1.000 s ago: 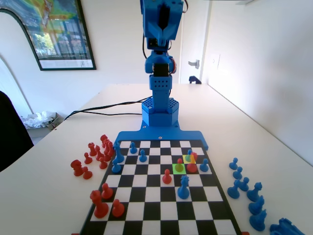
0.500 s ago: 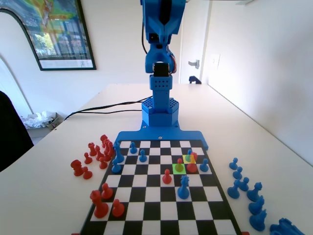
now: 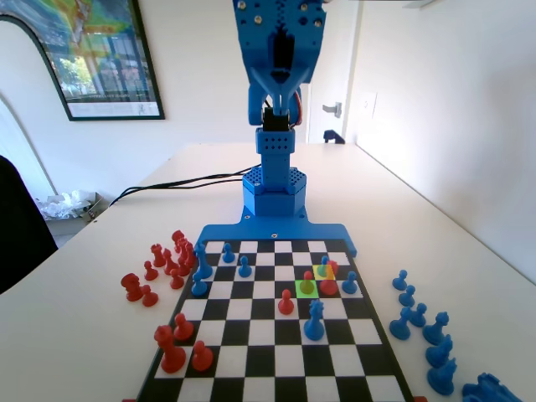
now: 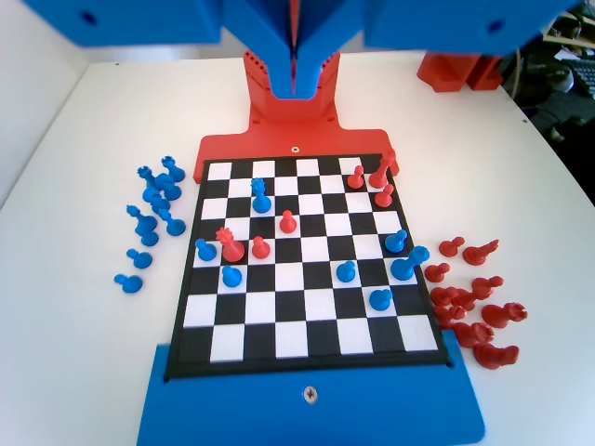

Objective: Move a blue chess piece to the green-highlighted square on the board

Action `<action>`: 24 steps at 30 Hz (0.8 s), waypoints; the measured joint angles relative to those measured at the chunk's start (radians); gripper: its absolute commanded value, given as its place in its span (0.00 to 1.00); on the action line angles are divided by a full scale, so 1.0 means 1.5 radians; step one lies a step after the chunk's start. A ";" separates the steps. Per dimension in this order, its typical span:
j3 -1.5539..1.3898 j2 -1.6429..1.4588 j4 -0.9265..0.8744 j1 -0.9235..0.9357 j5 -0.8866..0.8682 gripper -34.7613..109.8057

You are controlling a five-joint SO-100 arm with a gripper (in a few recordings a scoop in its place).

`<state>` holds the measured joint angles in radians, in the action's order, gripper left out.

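The tool (image 4: 296, 85) hangs high above the far end of the board (image 3: 378, 358) in the fixed view, close to the arm's own base. In the wrist view its two jaws look pressed together with nothing between them, though the top edge of that picture cuts them off, so this is a fair reading and not a sure one.

The blue pawn (image 3: 323, 266) to be moved stands on the yellow square (image 3: 317, 275), right of centre in the fixed view. The green square (image 3: 299, 291) touches it corner to corner, one step nearer and to the left, and a red pawn (image 3: 307, 283) stands on it. A taller red piece (image 3: 330, 281) is just beside both.

The step in hand is the reach. Judging from this:

- Spread the jaws while still high, then bring the tool straight down over the blue pawn's head.
- Close the jaws on the head or neck — the base is too crowded.
- Keep clear of the taller red piece, which could easily be tipped.
- The green square is occupied, so the red pawn probably has to go off to the desk (image 3: 100, 335) first.
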<state>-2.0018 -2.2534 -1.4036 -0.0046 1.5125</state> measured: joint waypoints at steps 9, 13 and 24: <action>-0.053 0.104 0.090 -0.009 -0.056 0.25; -0.070 0.143 0.136 -0.022 -0.087 0.26; -0.141 0.179 0.208 -0.069 -0.117 0.26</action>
<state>-2.2135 -1.9850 -1.0922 -0.1074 1.3376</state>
